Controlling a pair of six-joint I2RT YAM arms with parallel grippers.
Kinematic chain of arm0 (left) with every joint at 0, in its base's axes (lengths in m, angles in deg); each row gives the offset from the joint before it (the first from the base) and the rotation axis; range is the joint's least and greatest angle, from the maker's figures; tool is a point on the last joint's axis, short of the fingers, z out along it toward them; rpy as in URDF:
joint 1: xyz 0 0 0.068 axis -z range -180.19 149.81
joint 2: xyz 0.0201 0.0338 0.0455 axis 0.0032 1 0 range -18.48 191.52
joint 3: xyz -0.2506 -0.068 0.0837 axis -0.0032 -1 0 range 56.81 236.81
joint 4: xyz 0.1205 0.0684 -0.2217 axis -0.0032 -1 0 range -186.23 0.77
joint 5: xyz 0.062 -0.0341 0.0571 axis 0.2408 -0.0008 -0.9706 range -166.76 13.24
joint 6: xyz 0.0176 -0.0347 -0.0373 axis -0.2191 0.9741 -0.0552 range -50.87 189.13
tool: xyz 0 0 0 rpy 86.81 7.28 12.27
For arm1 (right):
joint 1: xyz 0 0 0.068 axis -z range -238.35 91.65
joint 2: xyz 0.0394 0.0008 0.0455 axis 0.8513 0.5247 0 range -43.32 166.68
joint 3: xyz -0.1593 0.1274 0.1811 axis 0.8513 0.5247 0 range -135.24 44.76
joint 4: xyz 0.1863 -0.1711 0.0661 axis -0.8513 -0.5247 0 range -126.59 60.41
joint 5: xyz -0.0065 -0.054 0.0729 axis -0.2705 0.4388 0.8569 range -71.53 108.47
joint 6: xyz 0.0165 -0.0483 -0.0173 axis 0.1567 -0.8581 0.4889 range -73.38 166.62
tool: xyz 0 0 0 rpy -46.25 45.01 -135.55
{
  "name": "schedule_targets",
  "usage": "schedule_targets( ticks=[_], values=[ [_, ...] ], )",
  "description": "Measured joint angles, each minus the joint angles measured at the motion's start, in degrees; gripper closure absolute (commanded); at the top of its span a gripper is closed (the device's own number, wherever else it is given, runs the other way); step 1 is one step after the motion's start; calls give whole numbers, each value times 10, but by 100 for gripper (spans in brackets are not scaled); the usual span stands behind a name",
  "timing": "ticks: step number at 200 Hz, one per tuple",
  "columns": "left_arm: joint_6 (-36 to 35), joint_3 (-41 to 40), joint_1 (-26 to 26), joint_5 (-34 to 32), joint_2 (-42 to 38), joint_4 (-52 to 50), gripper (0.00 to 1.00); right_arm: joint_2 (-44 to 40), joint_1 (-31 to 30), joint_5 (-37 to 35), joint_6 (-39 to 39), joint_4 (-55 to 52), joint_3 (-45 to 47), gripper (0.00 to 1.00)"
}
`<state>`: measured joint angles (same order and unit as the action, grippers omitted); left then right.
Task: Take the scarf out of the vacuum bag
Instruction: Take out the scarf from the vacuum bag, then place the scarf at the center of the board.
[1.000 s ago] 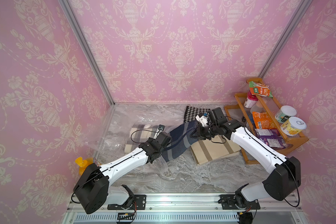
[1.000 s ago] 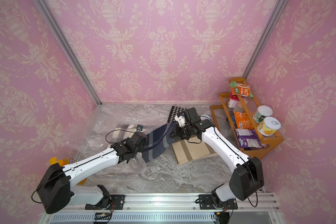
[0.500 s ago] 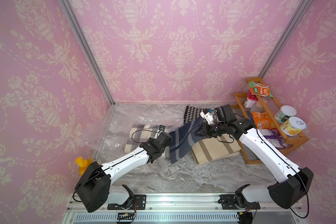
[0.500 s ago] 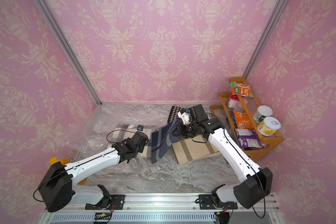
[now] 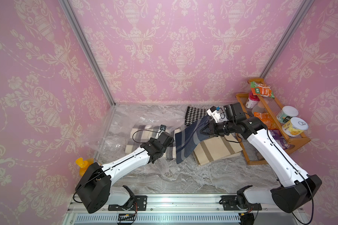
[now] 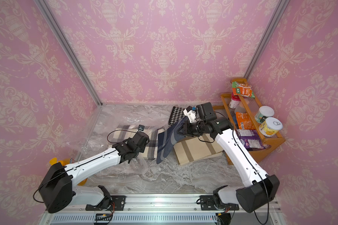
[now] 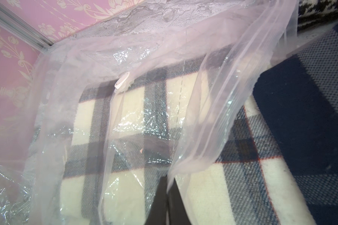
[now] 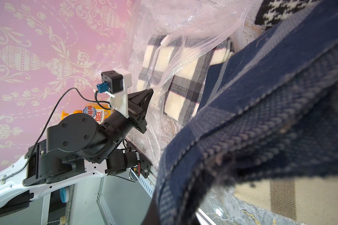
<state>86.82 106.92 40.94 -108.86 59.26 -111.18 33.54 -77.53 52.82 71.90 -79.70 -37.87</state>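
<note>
The right gripper (image 5: 204, 131) clamps the navy scarf (image 5: 185, 144), which drapes down from its jaws, apparently free of the vacuum bag (image 7: 213, 109), while the left gripper (image 7: 167, 181), closed on the bag's mouth edge, seemingly anchors the plastic against the pull.

A beige striped folded cloth (image 5: 217, 150) is lying on the marble tabletop (image 5: 203, 175), beneath and near the right fingers (image 5: 205, 131). A houndstooth cloth (image 5: 193, 116) is lying just past those fingers, toward the back wall. Well off to their right a wooden rack (image 5: 257, 80) is standing. It is carrying a white-lidded can (image 5: 287, 115), a yellow can (image 5: 295, 127), a pink-lidded cup (image 5: 252, 100) and orange (image 5: 265, 120), green (image 5: 260, 91) and purple (image 5: 279, 138) packets. A yellow bottle (image 5: 82, 164) is standing well to the left of the left fingers (image 8: 142, 97), by the left wall.
</note>
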Motion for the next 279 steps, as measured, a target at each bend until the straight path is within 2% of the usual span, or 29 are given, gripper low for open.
schedule_targets(
  ticks=[98,158,279],
  values=[
    [0,0,0,0,0,0,100,0,81,43,-68,-67,-25,100],
    [0,8,0,0,0,-2,100,0,132,39,-127,-126,-41,100],
    [0,8,0,0,0,-4,100,29,147,-117,-150,-148,-37,100]
  ],
)
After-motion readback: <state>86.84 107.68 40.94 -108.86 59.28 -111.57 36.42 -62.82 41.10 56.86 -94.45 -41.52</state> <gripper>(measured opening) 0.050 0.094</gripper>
